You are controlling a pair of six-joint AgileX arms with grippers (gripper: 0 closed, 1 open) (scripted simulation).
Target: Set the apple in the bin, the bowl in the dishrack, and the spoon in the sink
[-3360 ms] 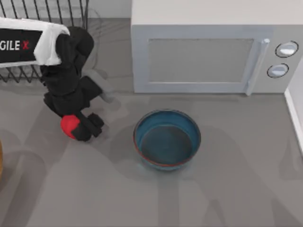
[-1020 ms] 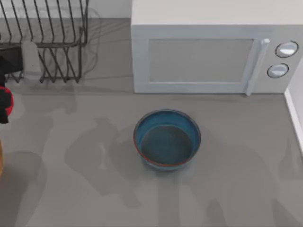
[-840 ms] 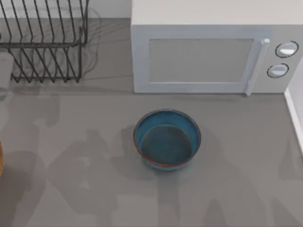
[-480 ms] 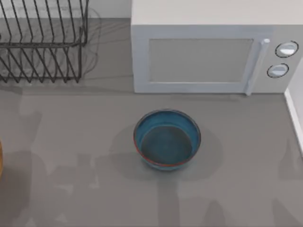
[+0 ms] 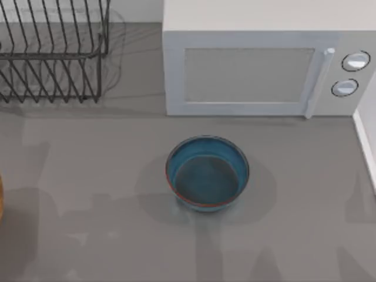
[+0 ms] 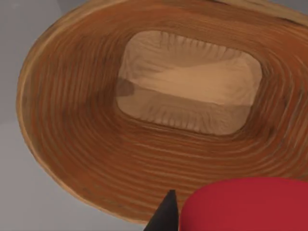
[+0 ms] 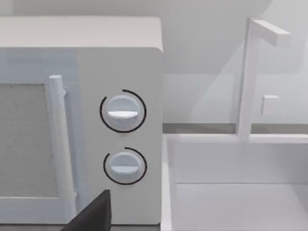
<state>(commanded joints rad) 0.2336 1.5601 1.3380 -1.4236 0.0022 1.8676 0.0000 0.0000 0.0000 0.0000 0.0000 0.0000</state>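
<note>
Left gripper [image 6: 179, 222] holds the red apple [image 6: 245, 204] over the brown wooden bin [image 6: 91, 144], fingers closed around it. Blue bowl [image 5: 207, 173] sits on the grey table [image 5: 88, 176] by the microwave [image 5: 258, 59].

You have a plain mid-grey worktop [image 5: 88, 176]. On it, the round deep bowl [image 5: 207, 173] is blue-teal with a thin reddish-brown rim and a darker inside. Behind the bowl, the boxy microwave [image 5: 264, 64] is light grey with pale round dials. The thin-wire dishrack [image 5: 53, 56] is black. The oval wooden bin [image 6: 144, 120] shows orange-brown ringed grain around a pale tan floor. The roundish apple [image 6: 245, 204] is plain bright red. The sink [image 7: 231, 192] is white.
</note>
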